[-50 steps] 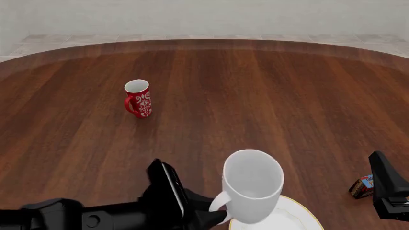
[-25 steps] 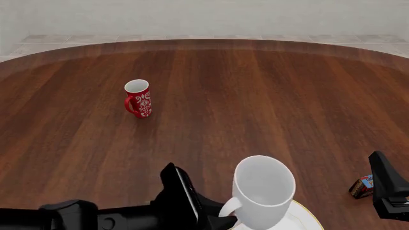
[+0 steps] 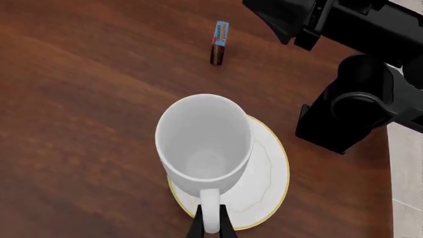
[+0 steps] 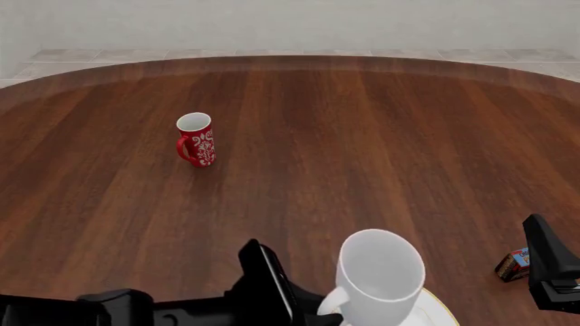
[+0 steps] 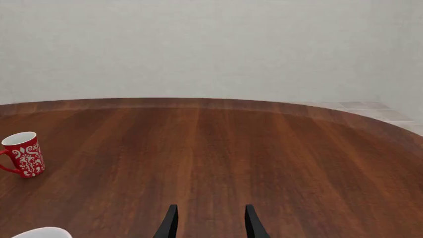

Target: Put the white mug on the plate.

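The white mug (image 4: 381, 275) stood upright over the plate (image 3: 264, 173) at the near edge of the wooden table (image 4: 363, 149), its mouth open to the camera and its loop handle pinched between the closed fingers of the left gripper (image 3: 210, 225). Whether its base touched the gold-rimmed plate could not be told from either view. The left arm (image 4: 181, 309) reached in low from the left. The right gripper (image 5: 208, 223) hung off to the right with its jaws parted and nothing between them, facing across the table. A small packet (image 4: 514, 265) lay just beside the right arm, and a red mug (image 4: 195, 140) with white patterning stood well apart, toward the far left.
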`<move>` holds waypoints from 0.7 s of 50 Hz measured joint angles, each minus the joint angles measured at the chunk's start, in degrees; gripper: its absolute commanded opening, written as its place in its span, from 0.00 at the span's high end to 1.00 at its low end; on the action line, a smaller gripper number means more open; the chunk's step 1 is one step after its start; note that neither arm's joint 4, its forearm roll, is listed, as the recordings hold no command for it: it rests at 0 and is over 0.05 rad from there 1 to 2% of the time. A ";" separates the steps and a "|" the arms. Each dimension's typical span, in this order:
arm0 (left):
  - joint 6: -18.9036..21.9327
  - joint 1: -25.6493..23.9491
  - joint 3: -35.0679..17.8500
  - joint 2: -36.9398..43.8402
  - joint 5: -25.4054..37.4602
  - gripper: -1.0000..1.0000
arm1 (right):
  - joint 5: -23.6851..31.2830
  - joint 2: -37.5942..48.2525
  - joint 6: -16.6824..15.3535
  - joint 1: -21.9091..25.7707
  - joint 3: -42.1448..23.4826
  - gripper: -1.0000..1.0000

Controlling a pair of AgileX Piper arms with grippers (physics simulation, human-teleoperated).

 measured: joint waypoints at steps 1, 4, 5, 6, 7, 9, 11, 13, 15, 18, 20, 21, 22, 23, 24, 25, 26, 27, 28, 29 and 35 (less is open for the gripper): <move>-0.05 -0.04 0.00 0.18 -0.14 1.00 | 0.00 0.00 0.00 0.00 0.00 0.00; -0.21 -0.18 -0.01 0.75 -0.58 1.00 | 0.00 0.00 0.00 0.00 0.00 0.00; -0.27 -0.23 -0.02 0.94 -0.71 1.00 | 0.00 0.00 0.00 0.00 0.00 0.00; -0.32 -0.28 -0.02 1.14 -0.87 1.00 | 0.00 0.00 0.00 0.00 0.00 0.00; -0.38 -0.33 -0.02 1.36 -1.04 1.00 | 0.00 0.00 0.00 0.00 0.00 0.00; -0.49 -0.42 -0.02 1.77 -1.36 1.00 | 0.00 0.00 0.00 0.00 0.00 0.00; -0.60 -0.48 -0.02 2.17 -1.68 1.00 | 0.00 0.00 0.00 0.00 0.00 0.00; -0.72 -0.52 -0.01 2.54 -1.98 1.00 | 0.00 0.00 0.00 0.00 0.00 0.00; -0.81 -0.55 0.02 2.88 -2.28 1.00 | 0.00 0.00 0.00 0.00 0.00 0.00; -0.96 -0.57 0.09 3.38 -2.75 1.00 | 0.00 0.00 0.00 0.00 0.00 0.00; -1.05 -0.57 0.15 3.68 -3.05 1.00 | 0.00 0.00 0.00 0.00 0.00 0.00; -1.09 -0.56 0.18 3.83 -3.19 1.00 | 0.00 0.00 0.00 0.00 0.00 0.00; -1.14 -0.55 0.21 3.96 -3.33 1.00 | 0.00 0.00 0.00 0.00 0.00 0.00; -1.18 -0.55 0.24 4.08 -3.45 1.00 | 0.00 0.00 0.00 0.00 0.00 0.00; -1.22 -0.55 0.26 4.20 -3.56 1.00 | 0.00 0.00 0.00 0.00 0.00 0.00; -1.27 -0.55 0.28 4.31 -3.68 1.00 | 0.00 0.00 0.00 0.00 0.00 0.00; -1.31 -0.54 0.31 4.43 -3.79 1.00 | 0.00 0.00 0.00 0.00 0.00 0.00; -1.35 -0.54 0.34 4.55 -3.91 1.00 | 0.00 0.00 0.00 0.00 0.00 0.00; -1.39 -0.54 0.37 4.66 -4.03 1.00 | 0.00 0.00 0.00 0.00 0.00 0.00; -1.42 -0.53 0.40 4.77 -4.15 1.00 | 0.00 0.00 0.00 0.00 0.00 0.00; -1.64 -0.47 0.60 5.37 -4.86 1.00 | 0.00 0.00 0.00 0.00 0.00 0.00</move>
